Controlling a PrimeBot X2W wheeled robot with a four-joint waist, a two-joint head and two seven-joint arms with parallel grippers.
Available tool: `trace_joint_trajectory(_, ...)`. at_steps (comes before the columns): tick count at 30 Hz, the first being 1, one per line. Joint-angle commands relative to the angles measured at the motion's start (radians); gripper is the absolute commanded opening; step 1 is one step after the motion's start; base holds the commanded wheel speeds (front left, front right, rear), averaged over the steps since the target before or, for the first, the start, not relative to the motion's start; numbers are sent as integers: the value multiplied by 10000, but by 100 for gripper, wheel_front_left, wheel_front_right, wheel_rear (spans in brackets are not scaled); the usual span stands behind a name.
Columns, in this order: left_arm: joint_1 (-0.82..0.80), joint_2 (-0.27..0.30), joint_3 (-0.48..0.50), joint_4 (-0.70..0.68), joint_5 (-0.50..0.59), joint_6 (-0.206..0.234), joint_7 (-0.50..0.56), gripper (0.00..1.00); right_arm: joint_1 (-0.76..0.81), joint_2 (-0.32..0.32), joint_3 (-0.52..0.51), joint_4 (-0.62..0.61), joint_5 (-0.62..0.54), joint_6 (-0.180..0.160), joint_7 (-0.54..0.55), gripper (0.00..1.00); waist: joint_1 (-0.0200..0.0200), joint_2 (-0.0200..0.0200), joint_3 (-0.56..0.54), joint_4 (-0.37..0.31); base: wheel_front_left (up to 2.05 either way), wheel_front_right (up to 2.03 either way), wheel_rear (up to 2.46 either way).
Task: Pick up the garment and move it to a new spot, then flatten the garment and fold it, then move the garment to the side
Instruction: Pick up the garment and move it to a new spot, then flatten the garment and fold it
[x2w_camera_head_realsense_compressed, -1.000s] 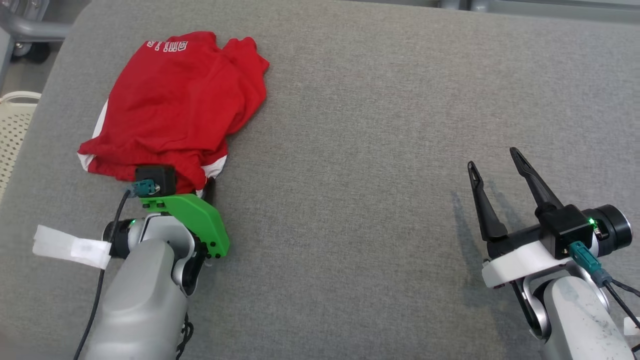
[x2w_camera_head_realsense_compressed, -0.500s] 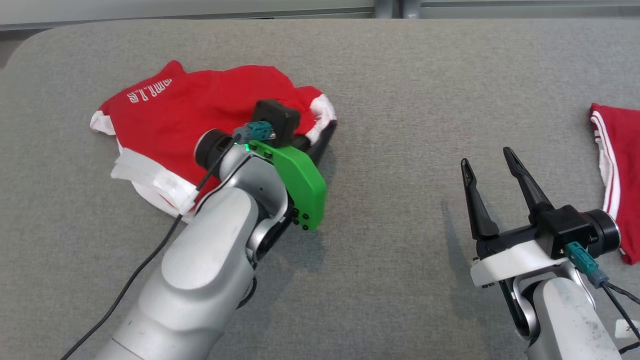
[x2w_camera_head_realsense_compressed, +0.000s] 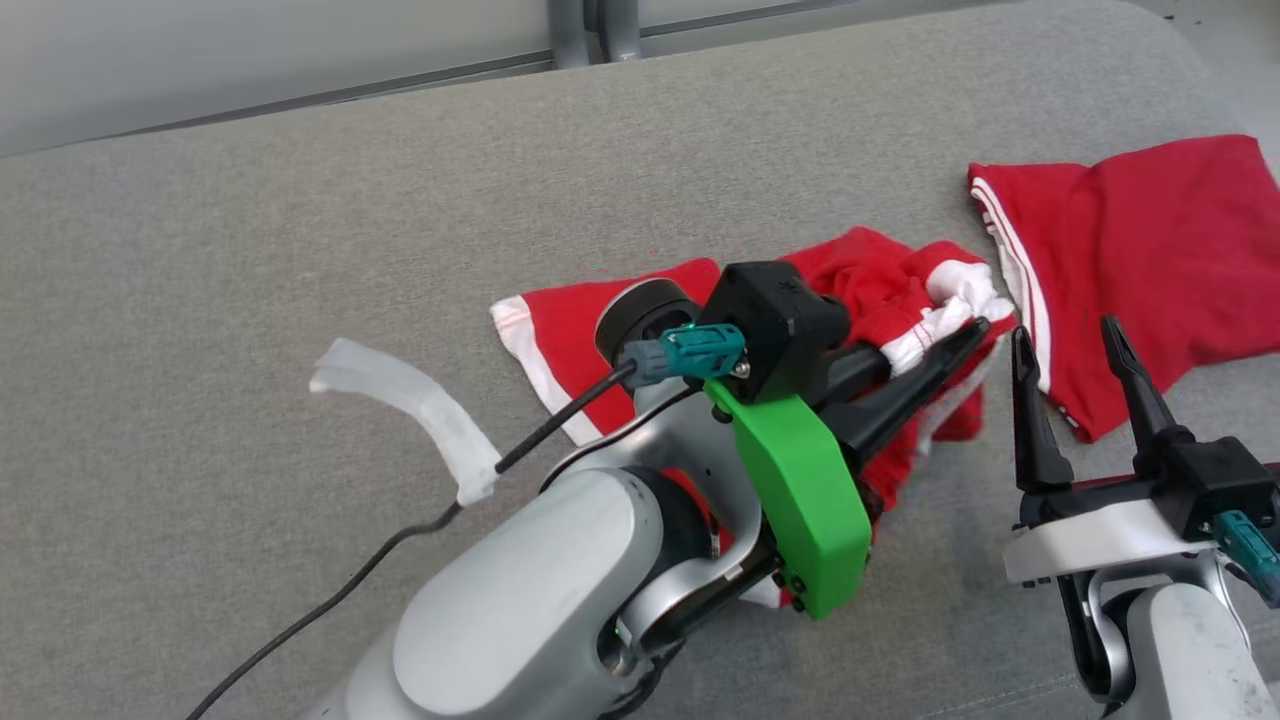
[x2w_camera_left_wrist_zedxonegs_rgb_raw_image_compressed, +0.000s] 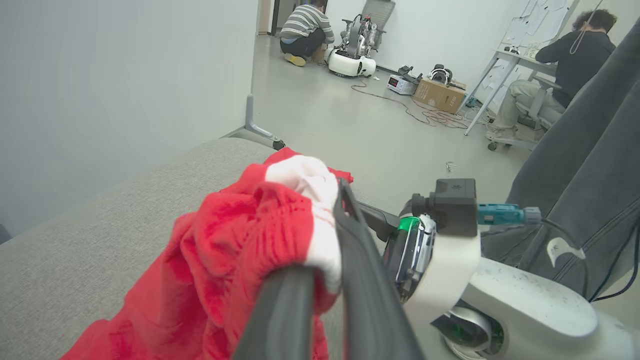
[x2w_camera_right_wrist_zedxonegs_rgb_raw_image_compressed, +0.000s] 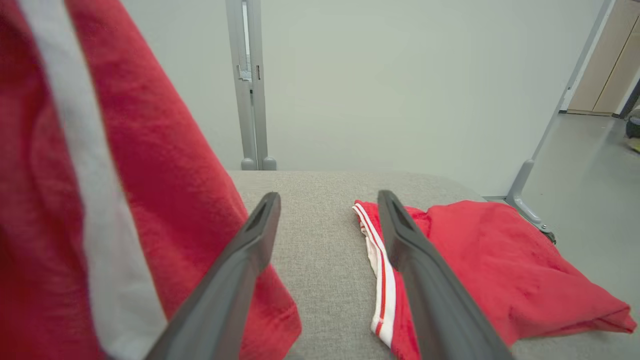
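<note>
Garment now lifted, pinched between closed left fingers; right fingers apart, empty beside it.

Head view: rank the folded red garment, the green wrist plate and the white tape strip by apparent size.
1. folded red garment
2. green wrist plate, helped by being nearer the camera
3. white tape strip

Grey surface bare left; garment and second garment crowd right.
</note>
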Motion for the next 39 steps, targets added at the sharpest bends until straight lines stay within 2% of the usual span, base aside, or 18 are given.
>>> trace_joint_trajectory(1, 178, 29, 15, -79, -113, 106, 7, 0, 130, 17, -4, -31, 92, -10, -28, 100, 0, 62, -112, -334, 0, 0, 0)
trace_joint_trajectory(3, 341, 179, 112, -160, -191, 364, 138, 0, 244, 18, -38, -25, 152, -10, -28, 100, 0, 62, -100, -290, 0, 0, 0)
trace_joint_trajectory(6, 690, 939, 323, 384, -17, 649, 311, 0, 347, 20, 21, 25, 254, -10, -28, 100, 0, 62, -72, -166, 0, 0, 0)
trace_joint_trajectory(12, 1543, 2263, 568, 2282, -87, 776, 399, 0, 303, 13, 297, 157, 200, -10, -28, 100, 0, 62, 11, 215, 0, 0, 0)
trace_joint_trajectory(15, 1893, 2320, 637, 3075, -360, 651, 175, 0, 188, 6, 414, 197, 120, -10, -28, 100, 0, 62, 47, 376, 0, 0, 0)
trace_joint_trajectory(16, 1909, 2353, 696, 3240, -402, 607, 110, 10, 180, 6, 434, 215, 105, -10, -28, 100, 0, 62, 61, 431, 0, 0, 0)
trace_joint_trajectory(18, 2018, 2362, 770, 3450, -574, 477, -31, 48, 177, 6, 446, 230, 52, -10, -28, 100, 0, 62, 95, 545, 0, 0, 0)
trace_joint_trajectory(19, 2106, 2354, 785, 3524, -682, 403, -77, 82, 185, 6, 443, 232, 27, -10, -28, 100, 0, 62, 113, 598, 0, 0, 0)
trace_joint_trajectory(20, 2172, 2363, 809, 3569, -755, 355, -107, 100, 201, 8, 443, 238, 21, -10, -28, 100, 0, 62, 123, 642, 0, 0, 0)
trace_joint_trajectory(24, 2336, 2623, 882, 3521, -820, 269, -267, 100, 338, 7, 451, 198, 6, -10, -28, 100, 0, 62, 134, 743, 0, 0, 0)
trace_joint_trajectory(29, 2952, 3272, 1135, 2687, -792, 627, -549, 100, 572, 5, 330, -39, -22, -10, -28, 100, 0, 62, 43, 603, 0, 0, 0)
trace_joint_trajectory(33, 3724, 3983, 1757, 1373, -638, 1320, -1203, 100, 1061, 13, 306, -49, -36, -10, -27, 100, 0, 62, -1, 404, 0, 0, 0)
trace_joint_trajectory(39, 4762, 4574, 2648, -452, 168, 2681, -2816, 100, 1946, -204, 1182, 652, 442, -10, -28, 100, 0, 62, 159, 342, 0, 0, 0)
